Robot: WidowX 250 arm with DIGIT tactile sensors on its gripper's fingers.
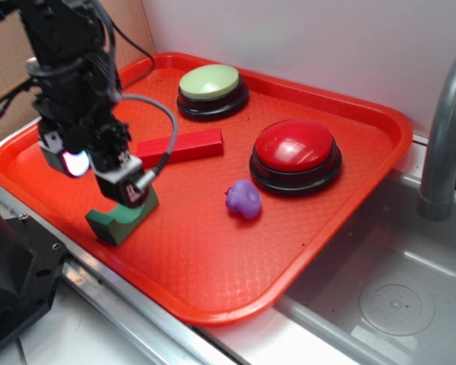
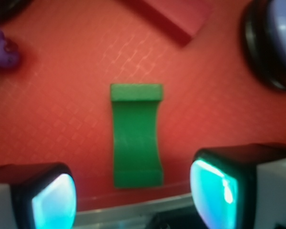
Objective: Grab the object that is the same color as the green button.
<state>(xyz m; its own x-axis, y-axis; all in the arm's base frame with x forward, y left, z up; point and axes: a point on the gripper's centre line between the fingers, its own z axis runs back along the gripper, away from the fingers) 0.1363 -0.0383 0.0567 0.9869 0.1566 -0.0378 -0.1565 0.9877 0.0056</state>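
In the wrist view the block (image 2: 136,136) lies with its long axis from 12 to 6 o'clock, arch hollow facing up, between the spread fingers (image 2: 52,202) and touching neither. It is dark green, with flat ends and a curved dip between. It sits near the tray's (image 1: 213,258) 8 o'clock edge. The gripper (image 2: 133,200) is open above it. From outside, the arm hides part of the block. The green button (image 1: 211,90) stands at 12 o'clock.
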